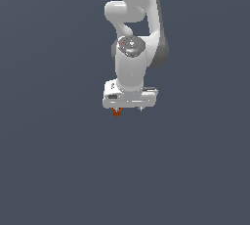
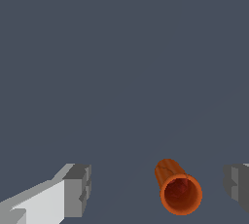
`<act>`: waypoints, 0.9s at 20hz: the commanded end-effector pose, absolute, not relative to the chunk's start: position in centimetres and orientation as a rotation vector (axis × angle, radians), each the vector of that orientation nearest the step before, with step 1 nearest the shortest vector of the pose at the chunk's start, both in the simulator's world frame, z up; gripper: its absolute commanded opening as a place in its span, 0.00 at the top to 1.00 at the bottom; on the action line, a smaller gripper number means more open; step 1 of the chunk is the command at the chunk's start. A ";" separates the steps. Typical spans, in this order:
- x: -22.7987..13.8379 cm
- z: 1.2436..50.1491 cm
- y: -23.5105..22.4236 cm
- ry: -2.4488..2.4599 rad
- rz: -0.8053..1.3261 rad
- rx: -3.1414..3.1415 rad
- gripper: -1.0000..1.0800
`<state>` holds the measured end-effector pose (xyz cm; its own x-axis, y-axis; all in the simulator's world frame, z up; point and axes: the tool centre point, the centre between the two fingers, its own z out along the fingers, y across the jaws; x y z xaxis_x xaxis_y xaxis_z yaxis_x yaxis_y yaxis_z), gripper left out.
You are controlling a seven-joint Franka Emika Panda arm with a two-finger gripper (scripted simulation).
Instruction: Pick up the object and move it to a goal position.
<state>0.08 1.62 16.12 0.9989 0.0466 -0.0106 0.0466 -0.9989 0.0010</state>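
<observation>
The object is a small orange-brown tapered cup [image 2: 177, 187] with a rim, seen into its open mouth in the wrist view. It stands between my two grey fingertips, nearer one of them, and touches neither. My gripper [image 2: 158, 185] is open, with one fingertip [image 2: 78, 190] and the other [image 2: 237, 183] set wide apart. In the exterior view only a sliver of the object [image 1: 116, 112] shows below the white hand, and my gripper [image 1: 128, 108] is mostly hidden behind the hand.
The plain dark grey floor [image 1: 58, 160] fills the scene. The white arm [image 1: 132, 33] rises above the hand in the exterior view.
</observation>
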 end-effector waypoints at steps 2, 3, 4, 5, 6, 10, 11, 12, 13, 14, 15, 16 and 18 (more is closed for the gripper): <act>0.1 16.2 1.6 0.071 -0.016 3.139 0.04; 0.1 16.2 1.5 0.066 -0.014 3.139 0.04; 0.2 16.4 1.2 0.057 -0.012 3.138 0.04; 0.3 16.6 0.9 0.046 -0.008 3.137 0.04; 0.4 16.9 0.6 0.031 -0.003 3.136 0.04; 0.8 17.7 -0.3 -0.001 0.009 3.131 0.04; 0.8 17.7 -0.4 -0.001 0.009 3.131 0.04; 0.8 17.7 -0.3 0.001 0.009 3.131 0.04; 0.7 17.7 -0.3 0.001 0.009 3.131 0.04; 0.7 17.6 -0.3 -0.003 0.008 3.132 0.04; 0.6 17.5 -0.3 -0.010 0.008 3.132 0.04; 0.5 17.4 -0.4 -0.019 0.008 3.132 0.04; 0.2 17.0 -0.5 -0.047 0.008 3.133 0.04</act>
